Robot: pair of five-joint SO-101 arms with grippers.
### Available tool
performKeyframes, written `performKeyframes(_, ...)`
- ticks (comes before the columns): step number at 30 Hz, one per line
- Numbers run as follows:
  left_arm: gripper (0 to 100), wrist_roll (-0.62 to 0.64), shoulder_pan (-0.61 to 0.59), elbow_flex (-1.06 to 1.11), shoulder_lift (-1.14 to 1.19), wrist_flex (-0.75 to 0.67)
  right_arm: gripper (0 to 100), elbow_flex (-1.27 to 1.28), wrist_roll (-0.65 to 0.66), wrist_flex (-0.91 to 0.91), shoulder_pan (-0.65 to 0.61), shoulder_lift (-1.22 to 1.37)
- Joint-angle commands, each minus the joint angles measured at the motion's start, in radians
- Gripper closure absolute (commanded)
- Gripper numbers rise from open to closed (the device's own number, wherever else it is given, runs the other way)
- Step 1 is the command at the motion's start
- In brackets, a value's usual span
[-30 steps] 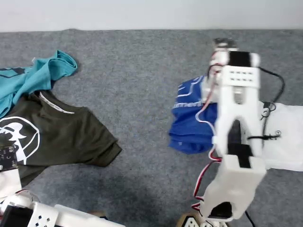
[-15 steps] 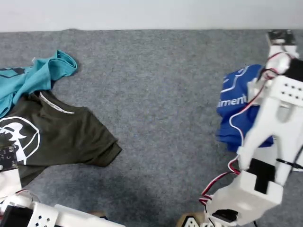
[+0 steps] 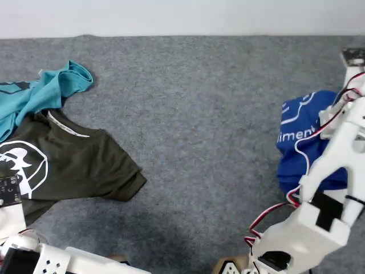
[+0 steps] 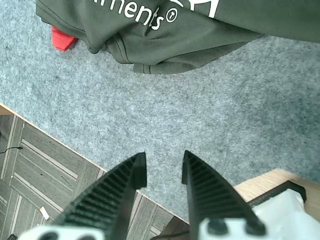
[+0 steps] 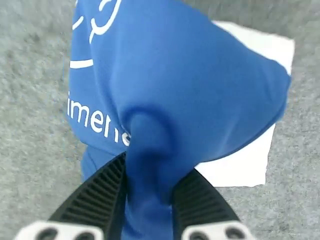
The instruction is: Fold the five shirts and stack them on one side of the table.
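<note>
Hauled farther right than a second ago: blue shirt (image 3: 299,128), bunched and clamped in right claw (image 5: 150,170), probably bound for white shirt (image 5: 240,167). Parted and empty beside dark shirt (image 4: 165,45): left claw (image 4: 163,160).

Bright, even light from above — soft, thin shadow under the dark shirt (image 3: 80,162) hem (left of frame).

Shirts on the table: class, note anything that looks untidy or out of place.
The blue shirt is bunched up, pinched in the right gripper over a flat white shirt. Across the table the teal shirt lies crumpled against the unfolded dark green shirt.
</note>
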Motion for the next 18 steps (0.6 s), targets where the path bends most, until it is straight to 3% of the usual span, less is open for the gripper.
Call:
performKeyframes(1, 87, -0.005, -0.005, -0.008, -0.005, 0.003, 98.9, -0.025, 0.066, -0.074, 0.053, 0.042)
performKeyframes(8, 90, -0.006, -0.005, -0.008, -0.005, 0.003, 98.9, -0.029, 0.216, -0.257, 0.114, 0.156)
performKeyframes(18, 90, -0.006, -0.005, -0.008, -0.005, 0.003, 98.3, -0.031, 0.358, -0.291, 0.136, 0.199)
